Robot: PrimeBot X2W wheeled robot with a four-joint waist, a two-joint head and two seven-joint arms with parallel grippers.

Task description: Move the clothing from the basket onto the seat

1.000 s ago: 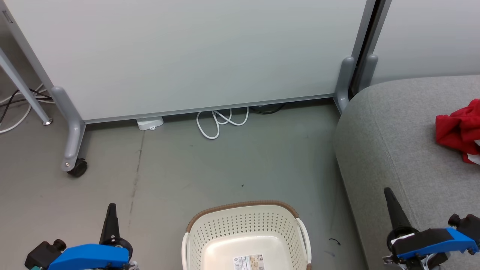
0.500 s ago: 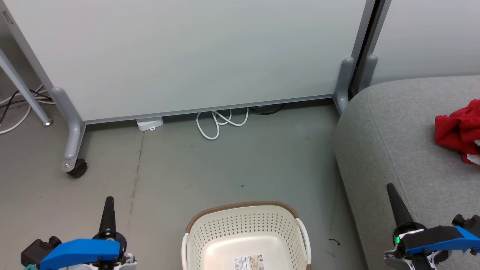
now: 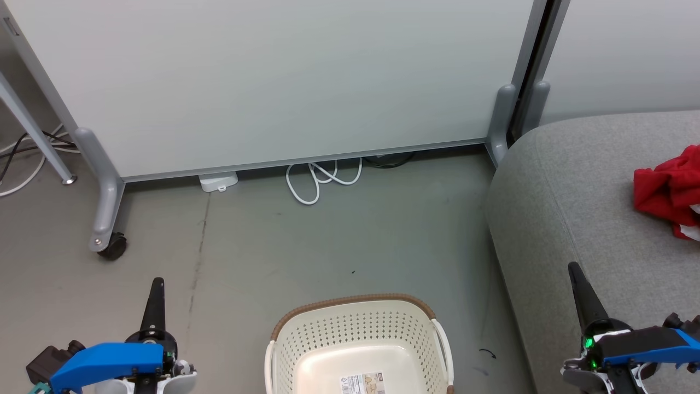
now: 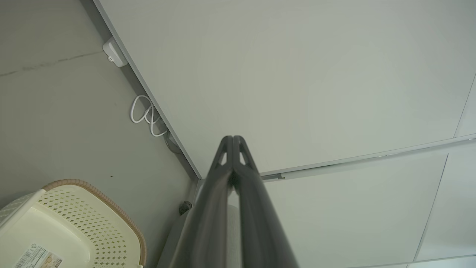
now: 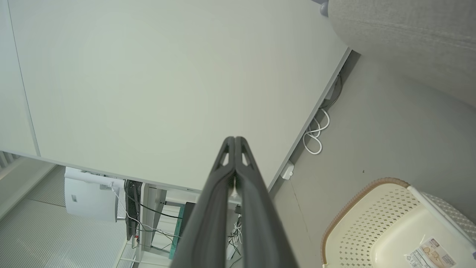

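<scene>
While the red clothing [image 3: 668, 189] lies bunched up on the seat [image 3: 569, 197], well in from its left edge (a white bit peeks out), the laundry basket [image 3: 350, 300] stands on the floor [image 3: 328, 241]. The left gripper [image 3: 156, 284] and right gripper [image 3: 574, 271] each have fingers pinched tight together.

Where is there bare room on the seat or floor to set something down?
The seat is bare from its rounded corner across to the red clothing at the view's right edge. The floor lies open between the basket and the partition panel. Crowded only along the panel's foot: a white cable loop and a caster.
</scene>
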